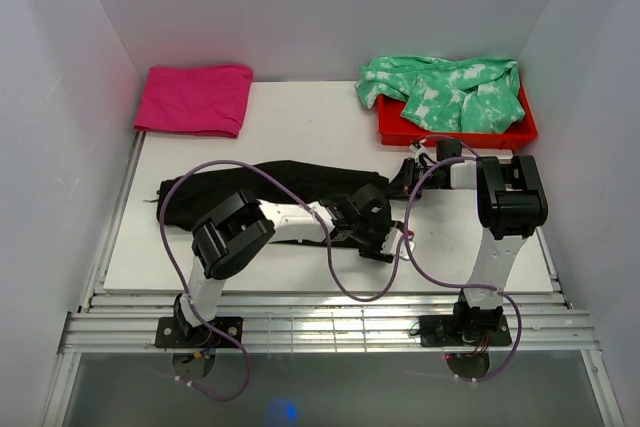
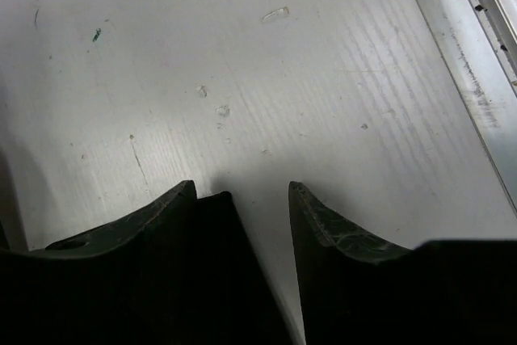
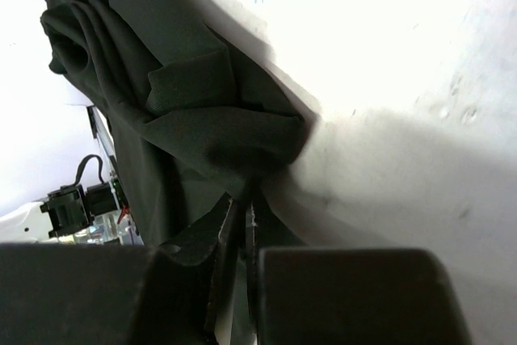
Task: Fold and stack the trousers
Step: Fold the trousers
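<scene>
The black trousers [image 1: 270, 185] lie bunched in a long strip across the white board [image 1: 300, 127], from the left side to the middle. My right gripper [image 1: 405, 179] is at their right end. In the right wrist view its jaws [image 3: 246, 199] are pinched shut on a fold of the black fabric [image 3: 186, 111], which is gathered in creases ahead of the fingers. My left gripper [image 1: 385, 245] sits just in front of the trousers' right part. In the left wrist view it is open [image 2: 242, 191] over the edge of the black trousers with a corner of the fabric between the fingers.
A folded magenta-pink cloth [image 1: 195, 99] lies at the back left. A red tray [image 1: 450, 135] at the back right holds a green-and-white tie-dye garment [image 1: 445, 92]. Aluminium rails [image 1: 330, 322] run along the near edge. White walls close in three sides.
</scene>
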You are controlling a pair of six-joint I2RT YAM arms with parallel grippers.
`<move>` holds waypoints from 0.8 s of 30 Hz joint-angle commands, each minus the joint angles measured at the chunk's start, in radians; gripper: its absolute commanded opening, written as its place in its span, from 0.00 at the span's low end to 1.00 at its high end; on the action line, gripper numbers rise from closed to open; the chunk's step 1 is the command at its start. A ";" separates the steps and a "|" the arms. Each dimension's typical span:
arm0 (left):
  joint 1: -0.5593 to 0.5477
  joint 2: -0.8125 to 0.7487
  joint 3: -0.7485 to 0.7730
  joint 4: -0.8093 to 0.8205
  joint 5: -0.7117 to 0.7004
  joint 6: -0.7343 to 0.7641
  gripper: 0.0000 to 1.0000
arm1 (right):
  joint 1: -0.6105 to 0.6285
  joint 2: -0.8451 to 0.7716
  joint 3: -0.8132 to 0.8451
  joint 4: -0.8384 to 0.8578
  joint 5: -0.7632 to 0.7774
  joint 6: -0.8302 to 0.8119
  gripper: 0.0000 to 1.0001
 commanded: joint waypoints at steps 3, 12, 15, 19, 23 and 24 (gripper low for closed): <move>0.002 -0.028 -0.015 -0.035 -0.067 -0.016 0.51 | 0.006 -0.055 -0.016 0.021 0.006 -0.001 0.08; -0.037 -0.207 -0.105 -0.024 -0.081 -0.056 0.66 | 0.006 -0.047 -0.018 0.025 0.001 0.002 0.08; -0.034 -0.207 -0.081 -0.029 -0.127 -0.022 0.68 | 0.007 -0.054 -0.027 0.031 0.006 0.002 0.08; -0.029 -0.176 -0.106 0.019 -0.172 0.016 0.68 | 0.006 -0.056 -0.033 0.033 0.003 0.006 0.08; -0.008 -0.109 -0.097 0.016 -0.201 0.010 0.63 | 0.006 -0.058 -0.036 0.035 0.004 0.001 0.08; -0.003 -0.090 -0.092 -0.005 -0.189 0.004 0.62 | 0.004 -0.056 -0.031 0.032 0.009 -0.001 0.08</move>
